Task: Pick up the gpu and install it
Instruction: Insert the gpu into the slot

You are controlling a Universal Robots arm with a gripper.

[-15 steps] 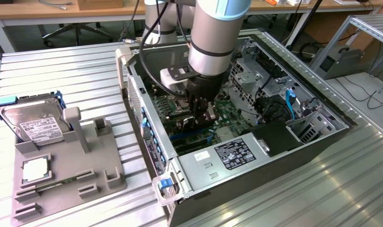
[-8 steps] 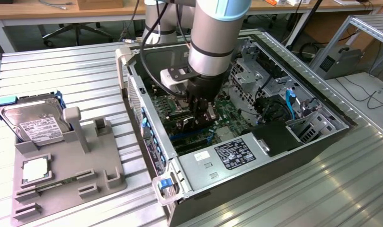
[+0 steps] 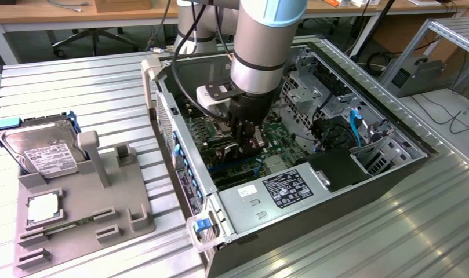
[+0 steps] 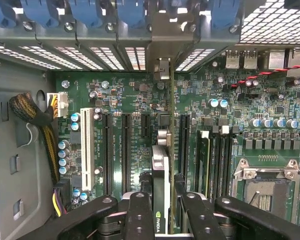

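GPU (image 4: 160,172) stands on edge between the two fingers (image 4: 139,215) of the gripper (image 4: 165,207), which pinch its flat faces from either side. That grip leaves the card's long lower edge free and turned toward the motherboard (image 4: 130,95), as it must be to meet a slot. The card runs in line with the black slots (image 4: 126,150), between two of the long ones. Its far end points at the rear wall with the vent openings (image 4: 135,56), where a bracket belongs (a small metal piece sits right on the card's line there, but I cannot say whether it is the bracket's tip or part of the case). Whether the edge is already down in a slot or just above one I cannot tell. The wrist view gives this alignment, with the white slot (image 4: 87,150) to one side of the card and the RAM (image 4: 205,160) and CPU socket (image 4: 265,192) to the other. The exterior view gives the wider setting: the arm (image 3: 261,52) reaches straight down into the open case (image 3: 168,116), which lies on its side on the table (image 3: 79,87). The gripper is low over the board there, so the card is mostly hidden beneath it. On the exterior view's left, well apart from the case, a grey holder (image 3: 87,223) carries the hard drive (image 3: 44,152) upright and a small chip (image 3: 42,208) lying flat.
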